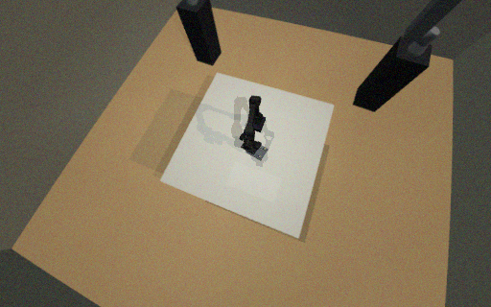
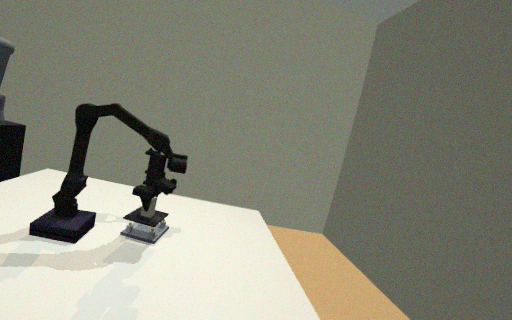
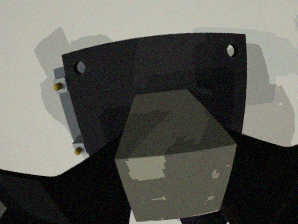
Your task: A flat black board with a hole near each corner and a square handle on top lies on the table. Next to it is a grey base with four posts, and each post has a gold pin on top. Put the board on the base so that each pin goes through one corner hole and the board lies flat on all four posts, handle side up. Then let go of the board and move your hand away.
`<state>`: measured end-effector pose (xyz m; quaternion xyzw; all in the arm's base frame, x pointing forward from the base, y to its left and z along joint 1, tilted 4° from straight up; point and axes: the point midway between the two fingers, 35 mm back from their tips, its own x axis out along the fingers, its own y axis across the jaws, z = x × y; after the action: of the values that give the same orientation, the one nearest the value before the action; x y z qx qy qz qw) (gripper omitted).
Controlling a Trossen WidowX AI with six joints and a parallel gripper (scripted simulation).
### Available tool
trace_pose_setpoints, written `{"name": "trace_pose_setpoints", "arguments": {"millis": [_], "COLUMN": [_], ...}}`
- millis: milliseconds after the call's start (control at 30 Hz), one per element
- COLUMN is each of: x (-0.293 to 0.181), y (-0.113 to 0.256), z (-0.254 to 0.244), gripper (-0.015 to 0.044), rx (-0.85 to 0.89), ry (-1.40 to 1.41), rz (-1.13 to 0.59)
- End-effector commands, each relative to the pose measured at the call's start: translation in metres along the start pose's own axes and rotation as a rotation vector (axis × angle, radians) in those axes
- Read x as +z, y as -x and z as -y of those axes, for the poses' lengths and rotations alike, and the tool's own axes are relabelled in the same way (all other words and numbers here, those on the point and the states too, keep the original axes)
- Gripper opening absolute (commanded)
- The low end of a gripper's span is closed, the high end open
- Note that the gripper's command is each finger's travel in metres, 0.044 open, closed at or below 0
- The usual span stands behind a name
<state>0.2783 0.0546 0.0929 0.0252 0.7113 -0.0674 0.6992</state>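
The flat black board (image 2: 161, 217) (image 3: 160, 60) hangs nearly level above the grey base (image 2: 141, 237) (image 3: 70, 116) (image 1: 262, 153), handle side up. My gripper (image 2: 148, 206) (image 3: 166, 131) is shut on the board's square grey-brown handle. In the exterior view a gap shows between the board and the gold pins. In the wrist view two pins, an upper one (image 3: 58, 86) and a lower one (image 3: 78, 151), stand just outside the board's left edge, not under its holes. Two corner holes (image 3: 81, 67) (image 3: 230, 50) show; the other corners and pins are hidden there.
The arm's dark base block (image 2: 62, 225) stands on the white table top (image 1: 192, 168) (image 2: 225, 280), left of the grey base in the exterior view. Two black pillars (image 1: 200, 35) (image 1: 390, 74) show at the back in the top view.
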Motion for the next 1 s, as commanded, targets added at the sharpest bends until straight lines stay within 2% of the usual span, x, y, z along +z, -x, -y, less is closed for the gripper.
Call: {"name": "trace_pose_setpoints", "arguments": {"millis": [0,633,967], "x": [-0.002,-0.015,-0.014], "y": [0.001,0.001,0.000], "z": [-0.013,-0.058,-0.053], "gripper": [0.0000,0.0000,0.0000], "rx": [0.005,0.006,0.002], "ry": [-0.001,-0.002,0.004], "rz": [-0.001,-0.002,-0.002]}}
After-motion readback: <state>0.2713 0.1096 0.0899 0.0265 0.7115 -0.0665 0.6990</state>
